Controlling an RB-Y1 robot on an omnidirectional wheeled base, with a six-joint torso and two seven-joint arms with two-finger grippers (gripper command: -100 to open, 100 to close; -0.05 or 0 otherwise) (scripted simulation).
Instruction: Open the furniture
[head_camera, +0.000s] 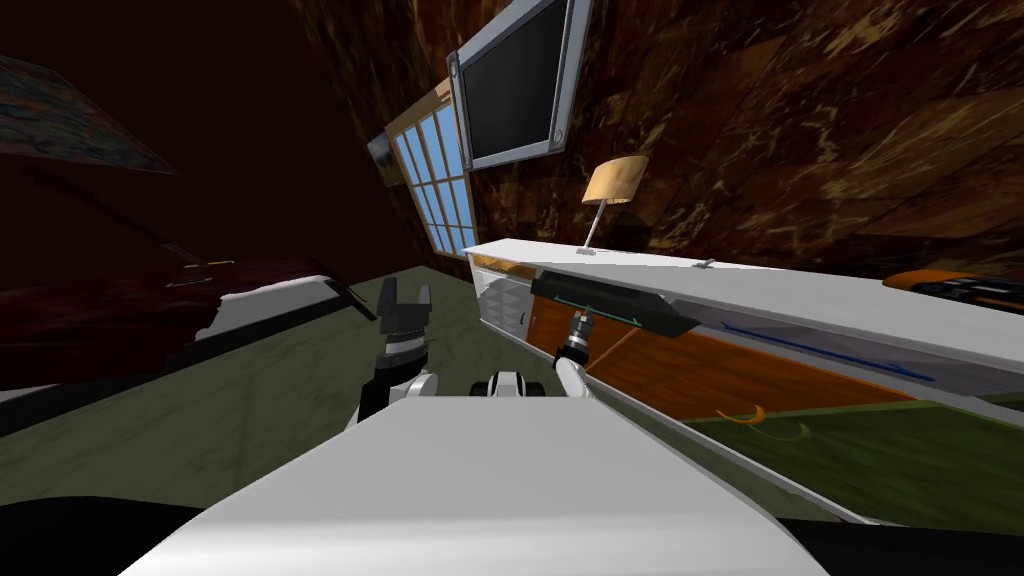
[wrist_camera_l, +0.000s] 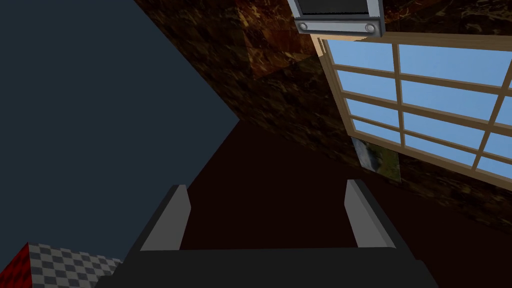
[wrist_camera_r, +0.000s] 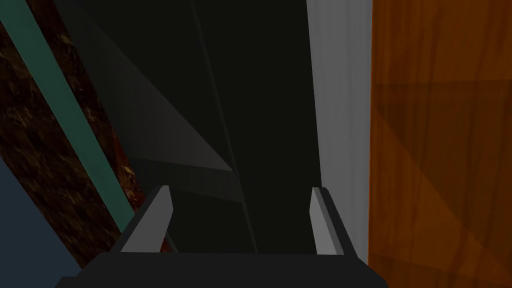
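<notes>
Head view, lamp (head_camera: 612, 185) upper centre, dark teal-edged panel (head_camera: 610, 300) over right gripper (wrist_camera_r: 240, 189), left gripper (head_camera: 406, 290) centre-left, both with fingers spread, long white cabinet (head_camera: 800, 295), orange-fronted.

The cabinet (head_camera: 830, 305) is long and low, with a white top and orange wood fronts (head_camera: 700, 375). It stands along the brown wall (head_camera: 800, 130). Its far end has a pale section (head_camera: 500, 300) with a small handle (head_camera: 522, 318). A dark panel (head_camera: 620, 295) with a teal edge (head_camera: 590, 303) juts out from the front just under the top, slanting outward.
</notes>
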